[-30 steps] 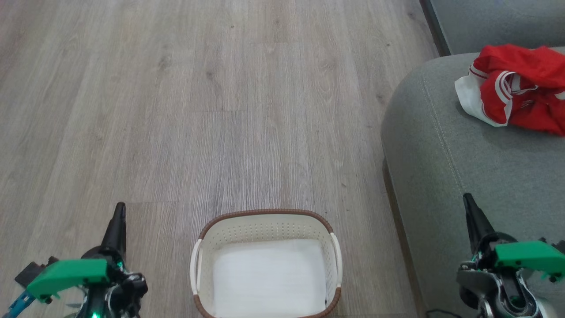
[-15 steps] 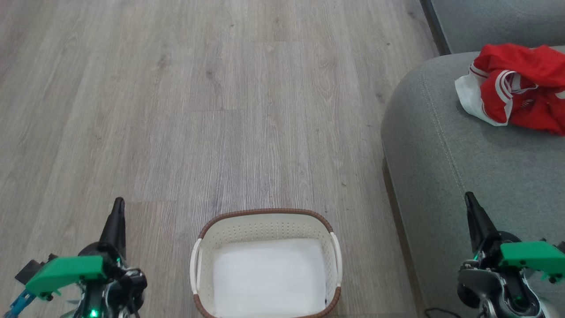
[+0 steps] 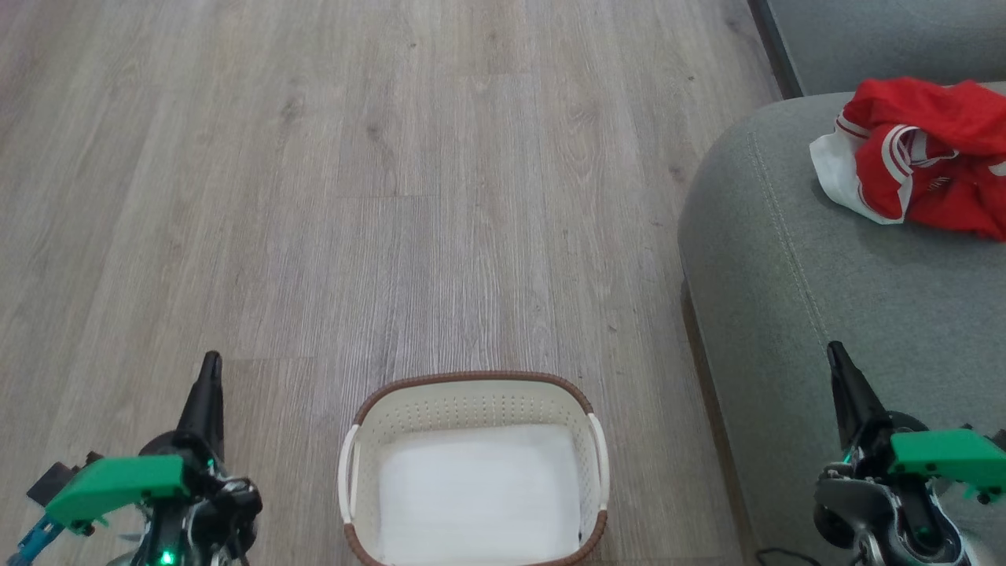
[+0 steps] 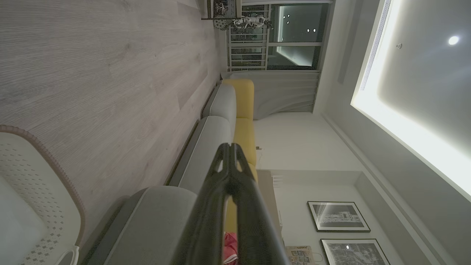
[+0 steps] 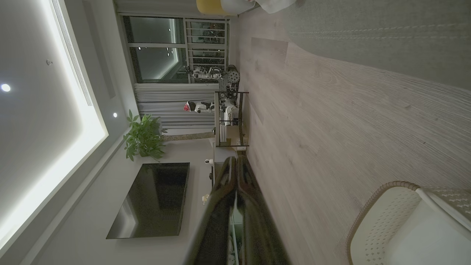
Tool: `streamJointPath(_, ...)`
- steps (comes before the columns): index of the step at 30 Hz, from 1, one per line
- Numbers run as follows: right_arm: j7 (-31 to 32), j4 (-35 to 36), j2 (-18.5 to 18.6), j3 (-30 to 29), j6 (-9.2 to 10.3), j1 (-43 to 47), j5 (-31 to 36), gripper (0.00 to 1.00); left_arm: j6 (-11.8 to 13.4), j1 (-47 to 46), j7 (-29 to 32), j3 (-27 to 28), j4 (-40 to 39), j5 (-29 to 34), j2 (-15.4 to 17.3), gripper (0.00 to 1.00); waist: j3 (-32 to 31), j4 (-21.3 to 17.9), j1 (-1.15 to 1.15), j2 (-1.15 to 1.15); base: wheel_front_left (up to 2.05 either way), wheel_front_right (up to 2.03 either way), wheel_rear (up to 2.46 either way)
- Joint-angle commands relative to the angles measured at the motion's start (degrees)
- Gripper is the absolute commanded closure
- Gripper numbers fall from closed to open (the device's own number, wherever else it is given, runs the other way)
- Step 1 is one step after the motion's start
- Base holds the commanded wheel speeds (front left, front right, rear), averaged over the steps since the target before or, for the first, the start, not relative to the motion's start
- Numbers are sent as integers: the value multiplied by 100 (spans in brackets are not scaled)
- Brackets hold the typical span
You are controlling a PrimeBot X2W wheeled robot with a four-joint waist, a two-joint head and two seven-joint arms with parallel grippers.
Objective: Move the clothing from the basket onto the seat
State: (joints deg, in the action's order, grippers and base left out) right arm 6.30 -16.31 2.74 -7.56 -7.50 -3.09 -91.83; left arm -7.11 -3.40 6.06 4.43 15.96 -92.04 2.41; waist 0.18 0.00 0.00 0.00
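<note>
left gripper (image 3: 211, 369): you see long dark tapered fingers (image 3: 206, 409), a green cover (image 3: 118, 483) behind.
right gripper (image 3: 835, 358): same dark taper, second green cover (image 3: 939, 456), grey metal wrist (image 3: 837, 491).
left wrist extras: blue connector (image 3: 35, 538), small green light (image 3: 167, 558).

left claw (image 3: 211, 358) and right claw (image 3: 834, 347) shifted slightly.

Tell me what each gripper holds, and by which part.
Nothing: the left gripper and right gripper are shut empty. The red white-trimmed sports clothing lies loose on the grey-green fabric seat.
</note>
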Motion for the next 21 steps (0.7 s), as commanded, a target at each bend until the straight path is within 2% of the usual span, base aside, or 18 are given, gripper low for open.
streamJointPath(1, 23, 228, 14, 99, 1, -310, -29, 100, -37, -279, 44, 210, -190, -12, 47, 100, 0, 0, 0, 0, 0, 0, 0)
streamJointPath(21, 23, 228, 14, 98, 1, -310, -28, 100, -37, -279, 43, 209, -190, -12, 47, 100, 0, 0, 0, 0, 0, 0, 0)
